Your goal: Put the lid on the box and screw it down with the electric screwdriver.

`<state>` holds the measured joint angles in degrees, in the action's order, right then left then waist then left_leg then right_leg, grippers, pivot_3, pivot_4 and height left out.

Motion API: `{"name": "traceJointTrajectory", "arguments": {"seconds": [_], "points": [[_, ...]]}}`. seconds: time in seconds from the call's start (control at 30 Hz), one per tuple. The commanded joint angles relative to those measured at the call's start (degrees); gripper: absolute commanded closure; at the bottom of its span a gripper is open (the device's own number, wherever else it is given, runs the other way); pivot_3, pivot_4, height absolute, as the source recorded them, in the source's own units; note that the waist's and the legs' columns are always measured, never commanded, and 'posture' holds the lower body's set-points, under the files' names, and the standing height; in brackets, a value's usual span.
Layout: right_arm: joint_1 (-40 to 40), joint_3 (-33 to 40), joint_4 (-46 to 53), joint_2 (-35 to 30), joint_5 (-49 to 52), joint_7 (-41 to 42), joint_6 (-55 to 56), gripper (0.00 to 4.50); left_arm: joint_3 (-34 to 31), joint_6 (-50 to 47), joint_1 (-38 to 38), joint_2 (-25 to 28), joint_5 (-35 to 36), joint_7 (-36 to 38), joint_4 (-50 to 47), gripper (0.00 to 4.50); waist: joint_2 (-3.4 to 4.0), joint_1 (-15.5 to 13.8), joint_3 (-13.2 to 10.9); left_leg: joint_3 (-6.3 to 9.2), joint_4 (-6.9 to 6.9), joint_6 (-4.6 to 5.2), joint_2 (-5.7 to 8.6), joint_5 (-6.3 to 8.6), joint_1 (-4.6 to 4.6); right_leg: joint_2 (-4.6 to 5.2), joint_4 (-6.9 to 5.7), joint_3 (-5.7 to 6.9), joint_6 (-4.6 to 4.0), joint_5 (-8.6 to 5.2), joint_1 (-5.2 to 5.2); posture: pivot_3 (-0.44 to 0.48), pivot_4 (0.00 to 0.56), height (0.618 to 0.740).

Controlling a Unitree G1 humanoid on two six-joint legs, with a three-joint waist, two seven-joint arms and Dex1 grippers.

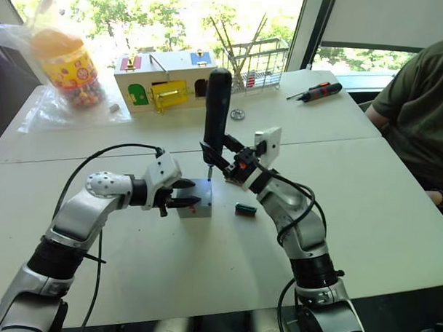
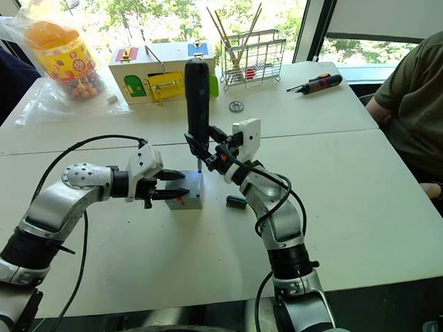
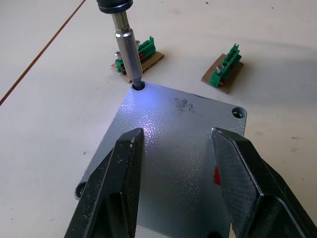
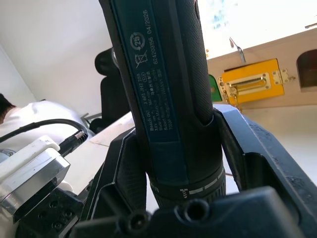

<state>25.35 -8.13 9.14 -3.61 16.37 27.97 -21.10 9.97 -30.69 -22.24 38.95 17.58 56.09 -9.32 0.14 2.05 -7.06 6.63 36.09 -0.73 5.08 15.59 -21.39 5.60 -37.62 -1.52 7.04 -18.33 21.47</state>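
Centrally, the right end effector (image 1: 220,160) clamps the heavy, top-weighted electric screwdriver (image 1: 217,107) low on its barrel; the left end effector (image 1: 182,199) straddles, open, the rigid lid (image 3: 183,144).

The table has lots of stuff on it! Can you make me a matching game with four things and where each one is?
Things:
1. electric screwdriver
2. lid
3. hand screwdriver
4. candy jar

Places:
A. lying far back on the right of the table, near the person
B. standing upright in the right claw, bit in a corner hole
C. far back left, in a clear bag
D. flat on the box, between the left claw's open fingers

Pairs: 1-B, 2-D, 3-A, 4-C
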Motion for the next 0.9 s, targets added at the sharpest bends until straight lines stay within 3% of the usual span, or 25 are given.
{"name": "traceJointTrajectory", "arguments": {"seconds": [0.03,0.17,0.33,0.47,0.6,0.77,0.9], "points": [[4.88,3.25,8.18,-1.45,3.84,-1.37,-5.1,2.61,1.23,-0.2,0.92,-0.03,-1.62,-0.09,2.36,2.32,0.05,-0.15,-0.19,0.0,0.0,-0.01,0.0,-0.01,-0.04,0.0,0.01,0.0,0.0,0.0,0.01,0.0,0.15,0.74],[12.0,9.41,14.2,-3.37,11.82,-4.08,-13.84,2.61,0.66,-0.04,0.35,-0.88,-0.93,-0.14,3.04,2.32,0.08,-0.77,-0.5,0.0,0.01,-0.03,0.01,-0.02,-0.15,0.03,0.01,0.0,0.0,0.01,0.13,0.0,0.15,0.74],[19.74,18.35,13.86,-5.33,20.5,-11.82,-26.45,2.61,-3.16,-4.09,-2.6,-2.65,4.15,-0.2,1.53,2.32,0.07,-1.09,-0.58,0.02,-0.03,-0.06,-0.02,-0.03,-0.28,0.04,0.01,0.01,0.0,0.01,0.28,0.0,0.15,0.74],[24.76,23.65,10.32,-14.21,24.82,-15.18,-42.21,2.61,-6.45,-8.21,-7.55,-2.8,8.81,0.14,-1.49,2.32,-0.16,-1.4,-0.77,0.03,0.31,-0.17,0.07,-0.14,-1.19,0.07,-0.37,0.04,-0.02,0.04,0.91,0.0,0.15,0.74],[26.21,23.75,3.58,-30.05,27.37,-7.9,-54.74,2.61,-5.29,-10.13,-8.42,-0.86,10.2,1.55,-7.01,2.32,-0.03,-1.22,-1.08,0.06,0.85,-0.48,0.07,-0.33,-2.15,0.13,-0.51,0.13,-0.02,0.04,1.61,0.0,0.15,0.74],[23.78,15.28,-8.52,-47.83,25.04,2.19,-62.82,2.61,-3.43,-10.64,-4.78,3.61,10.8,4.41,-14.8,2.32,0.0,-0.74,-1.84,-0.2,0.82,-0.33,0.08,-0.25,-2.18,0.23,-0.41,0.08,-0.01,0.04,1.68,0.0,0.15,0.74],[23.63,11.25,-15.31,-52.72,26.96,8.86,-69.26,2.61,-2.08,-9.91,-2.05,3.03,9.7,2.91,-15.54,2.32,0.01,-0.85,-1.92,-0.21,0.89,-0.09,0.0,-0.11,-2.17,0.19,-0.46,0.08,-0.01,0.05,1.66,0.0,0.15,0.74]]}}
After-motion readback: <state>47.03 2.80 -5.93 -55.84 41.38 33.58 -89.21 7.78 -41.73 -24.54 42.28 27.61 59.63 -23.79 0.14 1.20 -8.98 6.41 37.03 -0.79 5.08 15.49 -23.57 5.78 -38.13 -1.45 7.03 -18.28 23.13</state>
